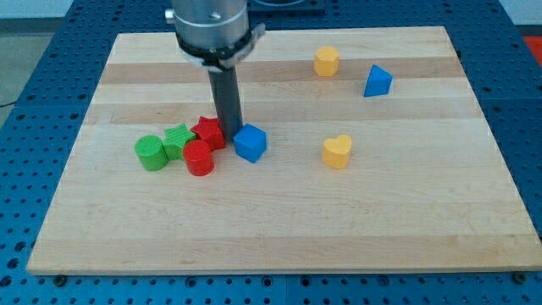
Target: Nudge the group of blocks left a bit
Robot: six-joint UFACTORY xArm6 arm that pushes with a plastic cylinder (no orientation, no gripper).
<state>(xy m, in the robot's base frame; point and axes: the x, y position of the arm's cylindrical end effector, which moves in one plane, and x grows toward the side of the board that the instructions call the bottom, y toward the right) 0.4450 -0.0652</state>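
A tight group of blocks lies left of the board's middle: a green cylinder (151, 152), a green star (177, 139), a red star (207, 132) and a red cylinder (199, 158). A blue cube (250, 142) sits just to the right of them. My tip (230, 135) is down between the red star and the blue cube, touching or nearly touching both.
A yellow heart (337, 151) lies right of the middle. A yellow hexagonal block (326, 61) and a blue triangle (378, 81) lie at the view's top right. The wooden board (279, 220) sits on a blue table.
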